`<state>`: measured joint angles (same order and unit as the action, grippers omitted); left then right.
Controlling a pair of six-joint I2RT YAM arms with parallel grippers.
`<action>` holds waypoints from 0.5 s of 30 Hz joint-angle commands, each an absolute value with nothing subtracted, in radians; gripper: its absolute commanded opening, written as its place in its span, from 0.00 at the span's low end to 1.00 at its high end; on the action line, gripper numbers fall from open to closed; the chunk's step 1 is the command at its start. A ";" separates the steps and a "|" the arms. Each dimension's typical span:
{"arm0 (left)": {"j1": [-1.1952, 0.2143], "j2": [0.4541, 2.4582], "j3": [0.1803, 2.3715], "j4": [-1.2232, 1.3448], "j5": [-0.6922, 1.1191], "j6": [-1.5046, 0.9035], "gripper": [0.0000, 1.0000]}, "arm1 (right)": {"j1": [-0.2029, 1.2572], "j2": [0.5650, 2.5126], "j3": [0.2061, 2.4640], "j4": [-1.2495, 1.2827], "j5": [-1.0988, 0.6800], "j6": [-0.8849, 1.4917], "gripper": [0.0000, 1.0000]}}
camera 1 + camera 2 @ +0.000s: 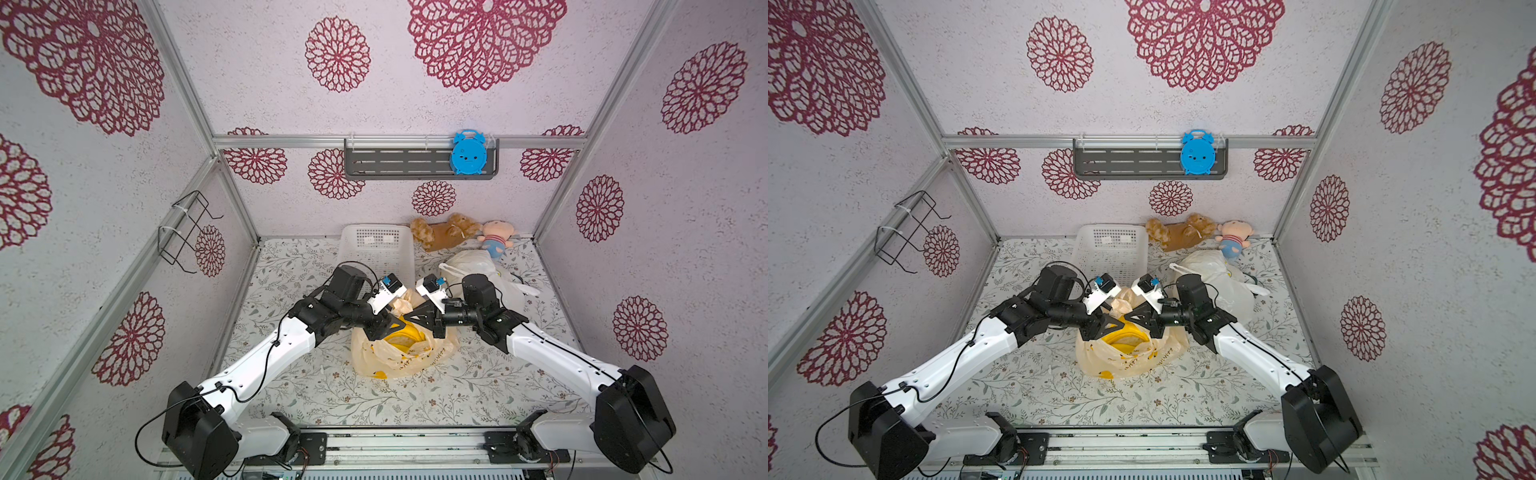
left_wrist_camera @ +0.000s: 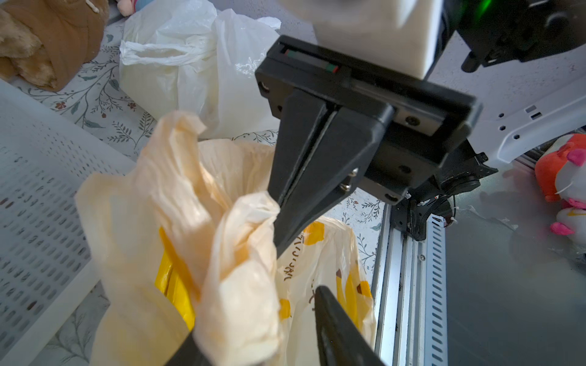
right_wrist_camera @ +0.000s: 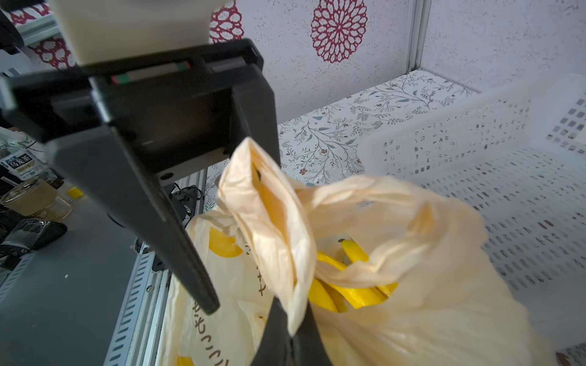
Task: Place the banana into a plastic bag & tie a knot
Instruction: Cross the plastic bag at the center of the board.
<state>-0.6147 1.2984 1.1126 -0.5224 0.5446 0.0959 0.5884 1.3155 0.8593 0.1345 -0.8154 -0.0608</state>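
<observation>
Left gripper jaws apart, a cream fold of the plastic bag standing between them, lying against one finger. Right gripper opposite, jaws pressed together, tips at the bag's other fold. Banana shows yellow inside. White basket just beside; white bag behind.

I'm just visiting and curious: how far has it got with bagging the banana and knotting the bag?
Done: the banana lies inside the cream bag. In hand: the right claw is shut on a bag handle; the left claw stands open with bag plastic between its fingers, not pinching it. Left: the bag's mouth gapes and no knot shows, so the tying is not yet done.
</observation>
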 commanded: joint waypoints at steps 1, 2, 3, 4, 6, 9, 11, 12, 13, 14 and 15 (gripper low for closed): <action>-0.607 1.276 1.109 -0.479 0.568 0.088 0.48 | 0.605 1.317 0.892 0.130 -0.821 -0.073 0.00; -0.607 1.278 1.109 -0.477 0.567 0.089 0.48 | 0.610 1.318 0.894 0.127 -0.821 -0.075 0.00; -0.607 1.280 1.111 -0.477 0.566 0.087 0.48 | 0.615 1.319 0.897 0.120 -0.821 -0.076 0.00; -0.606 1.284 1.112 -0.476 0.566 0.086 0.48 | 0.619 1.321 0.902 0.112 -0.821 -0.082 0.00; -0.606 1.291 1.114 -0.474 0.567 0.083 0.48 | 0.628 1.322 0.909 0.102 -0.819 -0.088 0.00; -0.605 1.301 1.117 -0.469 0.569 0.080 0.46 | 0.636 1.323 0.918 0.083 -0.818 -0.100 0.00; -0.603 1.309 1.121 -0.471 0.580 0.080 0.35 | 0.637 1.322 0.921 0.077 -0.812 -0.101 0.00; -0.599 1.313 1.126 -0.474 0.592 0.078 0.22 | 0.637 1.323 0.921 0.075 -0.806 -0.104 0.00; -0.591 1.315 1.129 -0.471 0.608 0.072 0.07 | 0.636 1.321 0.920 0.074 -0.796 -0.103 0.00; -0.590 1.316 1.130 -0.472 0.610 0.066 0.00 | 0.637 1.320 0.919 0.074 -0.792 -0.101 0.00; -0.589 1.315 1.129 -0.469 0.603 0.060 0.00 | 0.635 1.317 0.918 0.075 -0.786 -0.096 0.00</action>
<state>-0.6022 1.3071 1.1130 -0.4953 0.5770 0.0750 0.6315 1.3277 0.8883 0.0795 -0.8024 -0.0822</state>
